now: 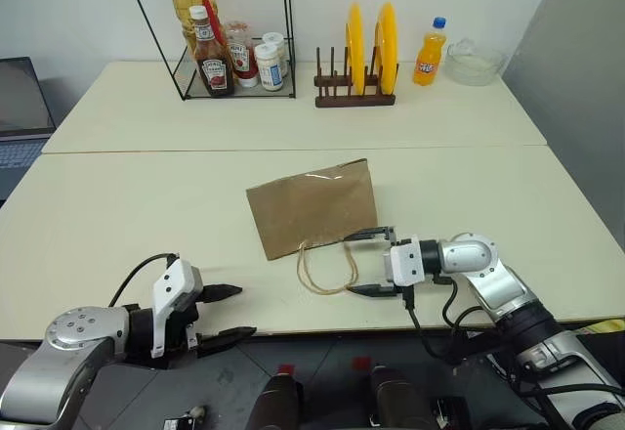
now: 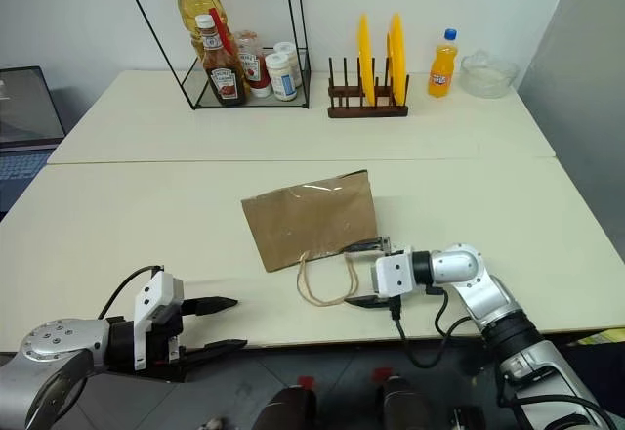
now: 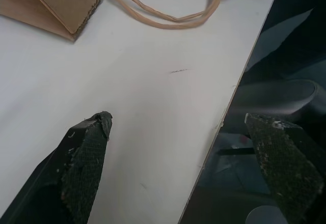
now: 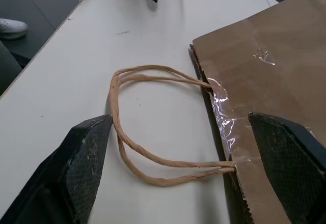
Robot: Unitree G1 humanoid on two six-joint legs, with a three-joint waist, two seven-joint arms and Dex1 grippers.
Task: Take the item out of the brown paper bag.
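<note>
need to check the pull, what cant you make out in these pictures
- The item: any contents are hidden by the paper of the flat brown paper bag, so whether it is still inside cannot be told.
- Bag's mouth: in the right wrist view it is seen edge-on behind the cord handles; the opening is not visible.
- Small jars in the wire rack: labels too small to read.

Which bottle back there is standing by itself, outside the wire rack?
The orange soda bottle with the blue cap, standing between the plate rack and glass bowl; the other bottles stand inside the wire rack.
</note>
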